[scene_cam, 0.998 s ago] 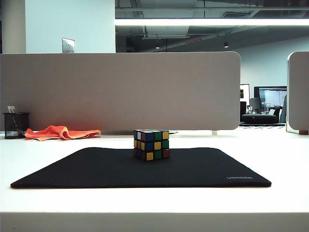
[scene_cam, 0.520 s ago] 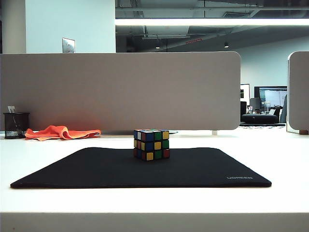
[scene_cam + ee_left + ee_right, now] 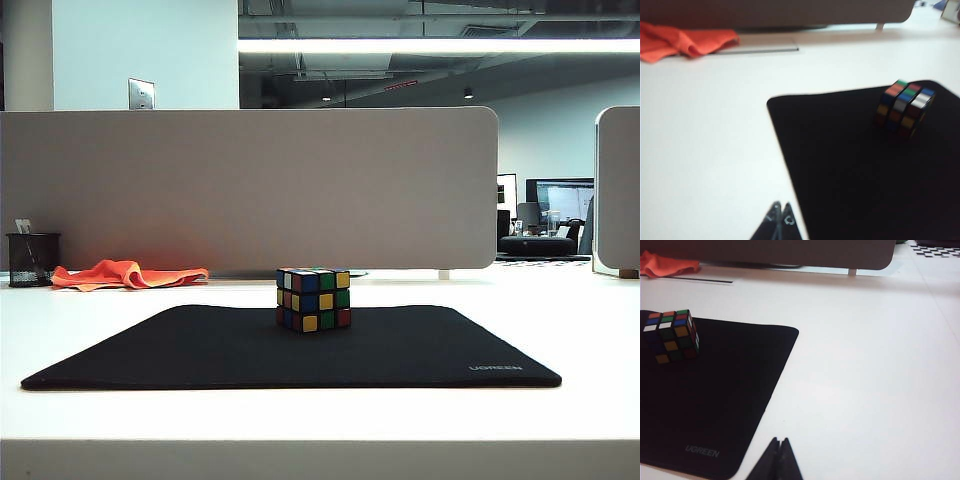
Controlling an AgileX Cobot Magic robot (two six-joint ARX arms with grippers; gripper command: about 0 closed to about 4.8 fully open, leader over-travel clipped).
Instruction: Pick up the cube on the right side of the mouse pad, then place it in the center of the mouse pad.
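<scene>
The cube [image 3: 314,299], black-framed with scrambled coloured stickers, stands on the black mouse pad [image 3: 200,350] near the middle of its far part. Both wrist views show the same cube [image 3: 903,109] [image 3: 673,336] resting free on the mouse pad [image 3: 860,175] [image 3: 715,390]. My left gripper [image 3: 781,207] is shut and empty, over the white table just off the pad's near left edge. Off the pad's corner with the grey lettering, my right gripper [image 3: 779,441] hangs shut and empty over the table. Neither gripper shows in the exterior view.
An orange cloth [image 3: 125,273] lies at the back left beside a black mesh pen holder [image 3: 32,259]. A grey partition [image 3: 250,190] closes the back of the white table [image 3: 560,320]. A thin dark slot in the table top lies near the cloth.
</scene>
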